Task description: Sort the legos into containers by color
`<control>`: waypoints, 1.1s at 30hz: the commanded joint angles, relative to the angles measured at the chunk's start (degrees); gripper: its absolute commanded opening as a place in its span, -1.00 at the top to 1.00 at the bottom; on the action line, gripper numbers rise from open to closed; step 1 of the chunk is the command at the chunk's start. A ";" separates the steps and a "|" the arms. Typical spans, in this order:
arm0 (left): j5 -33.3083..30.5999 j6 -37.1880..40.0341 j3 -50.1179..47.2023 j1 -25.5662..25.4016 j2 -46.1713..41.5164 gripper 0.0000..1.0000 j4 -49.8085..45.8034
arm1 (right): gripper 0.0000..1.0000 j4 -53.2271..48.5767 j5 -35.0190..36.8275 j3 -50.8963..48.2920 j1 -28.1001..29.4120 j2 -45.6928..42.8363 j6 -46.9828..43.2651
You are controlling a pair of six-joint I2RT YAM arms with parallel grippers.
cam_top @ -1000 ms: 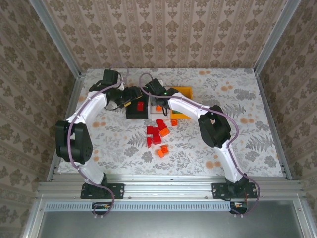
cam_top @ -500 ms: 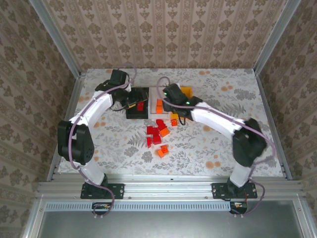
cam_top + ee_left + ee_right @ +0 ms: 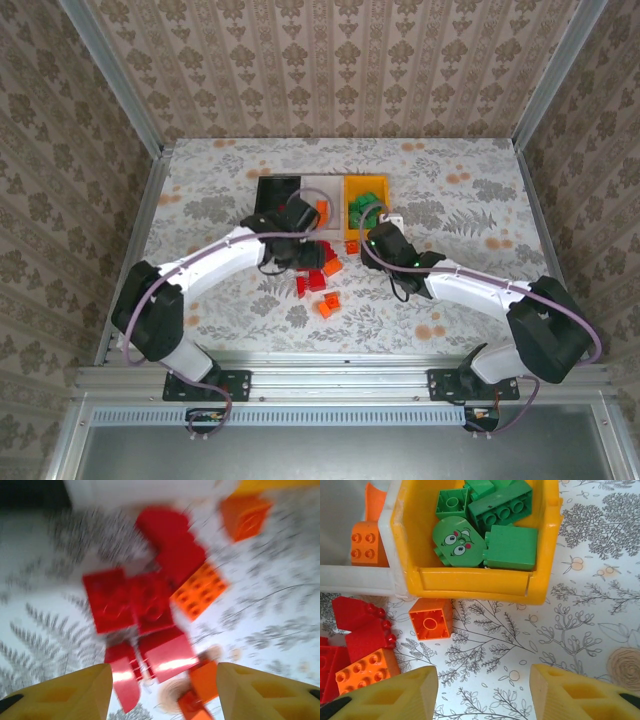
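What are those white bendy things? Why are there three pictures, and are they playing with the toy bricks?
Those are two robot arms bolted to the near edge of a table. Each ends in a gripper, a pincher with two yellow fingers.

The big picture comes from a camera up above. It shows a black bin, a white bin and a yellow bin in a row, with loose bricks in front.

The other two pictures come from small cameras on the wrists. The left gripper hangs over red bricks; that picture is blurry. The right gripper looks at green bricks inside the yellow bin. An orange brick lies on the table, and another orange brick is in the white bin.

Both grippers are open and hold nothing.
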 commanded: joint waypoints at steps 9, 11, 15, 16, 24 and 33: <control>-5.93 -7.95 -7.93 -3.86 2.96 0.11 7.48 | -0.03 6.29 1.53 -2.13 0.32 -2.01 3.50; -6.84 -8.72 -8.90 -4.53 3.08 0.13 7.41 | -0.03 6.16 1.30 -1.85 0.30 -1.70 3.50; -7.81 -9.81 -10.81 -5.49 2.45 0.16 8.12 | -0.04 6.12 1.35 -1.85 0.32 -1.52 3.54; -8.10 -9.97 -11.19 -5.46 2.36 0.16 8.29 | -0.04 6.13 1.23 -1.85 0.32 -1.43 3.50; -9.93 -11.76 -14.62 -6.62 -2.07 0.21 8.25 | -0.04 5.97 0.97 -1.50 0.28 -1.43 3.41; -9.69 -11.53 -17.21 -6.67 -2.67 0.18 10.03 | -0.04 6.09 -0.25 -1.59 0.50 -1.47 3.28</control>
